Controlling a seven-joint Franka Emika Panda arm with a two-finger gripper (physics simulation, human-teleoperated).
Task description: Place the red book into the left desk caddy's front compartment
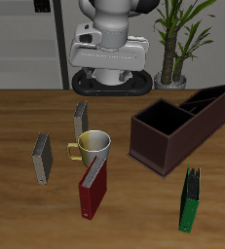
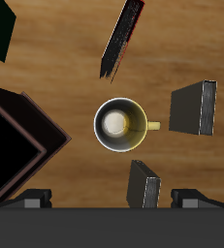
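Gripper (image 2: pixel 112 201) hanging high above the table, over the mug (image 2: pixel 121 124); fingers (image 2: pixel 31 200) spread wide, holding nothing. Appearing at the top of the exterior view, so height above the tabletop being judged as large.

Red book (image 1: pixel 93 187) standing upright near the table's front edge, just beside the mug, tilting slightly toward it; contact not determinable. Left desk caddy (image 1: pixel 168 151) lying toward the back corner, well apart from the book, compartments open upward.

Step in hand: approach, grasp not yet begun. Next move calling for travel toward the front edge, alignment of the jaws across the thin cover, then descent clear of the mug.
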